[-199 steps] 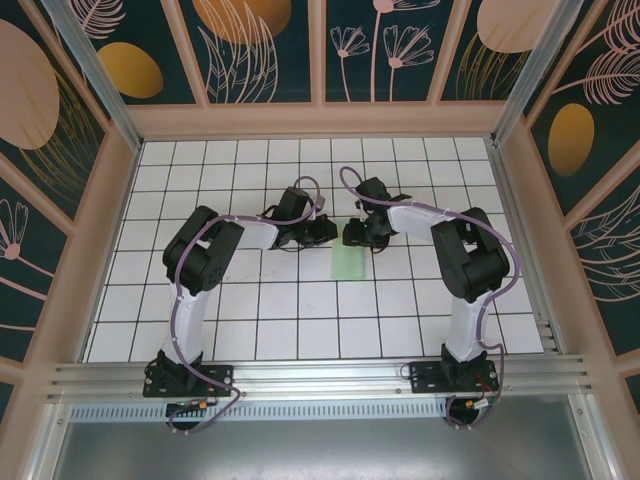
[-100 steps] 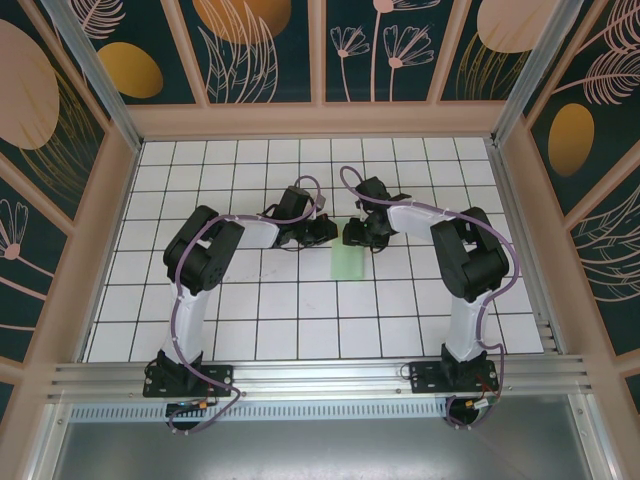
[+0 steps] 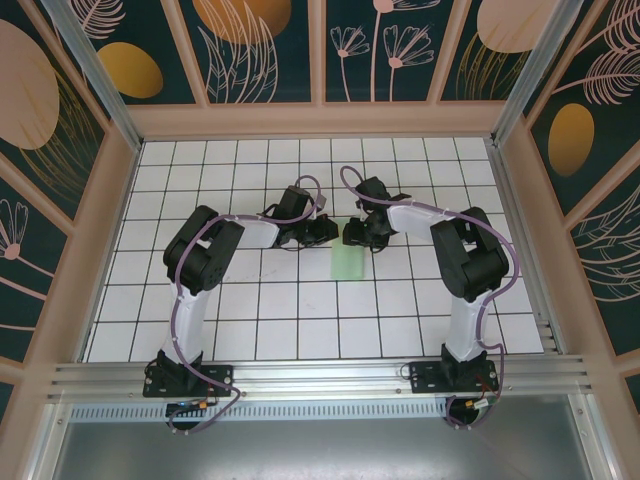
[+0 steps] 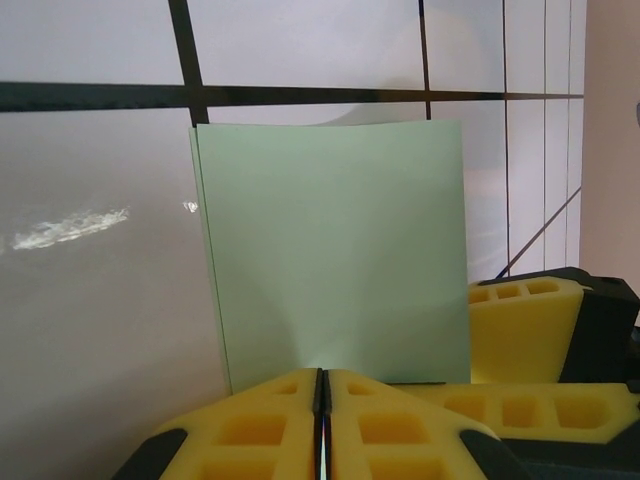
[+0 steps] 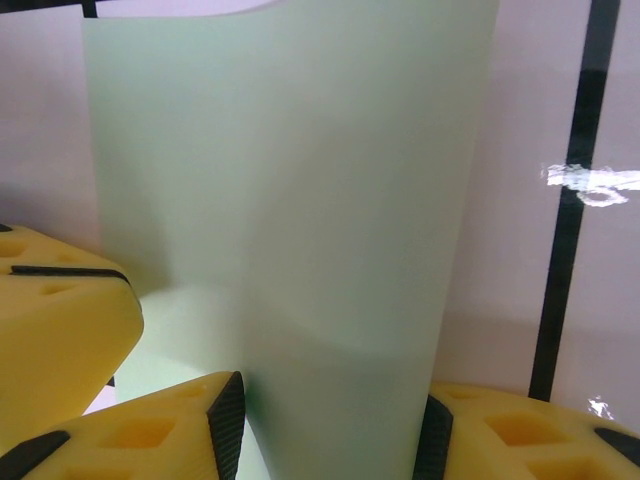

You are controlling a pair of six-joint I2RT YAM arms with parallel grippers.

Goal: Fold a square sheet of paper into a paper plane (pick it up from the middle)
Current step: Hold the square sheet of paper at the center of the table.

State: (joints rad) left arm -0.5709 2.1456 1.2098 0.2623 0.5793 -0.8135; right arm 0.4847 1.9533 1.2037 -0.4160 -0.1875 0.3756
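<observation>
Left claw (image 4: 322, 400) pinched shut on the folded mint-green paper sheet (image 3: 348, 264) at mid-table, right claw (image 5: 328, 425) standing apart astride it; I see its long axis running near-to-far

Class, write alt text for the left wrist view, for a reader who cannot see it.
A pale green sheet of paper, folded double along its right edge, lies on a white tiled table. The left gripper, its yellow foam fingers closed together, appears to pinch the paper's near edge.
</observation>
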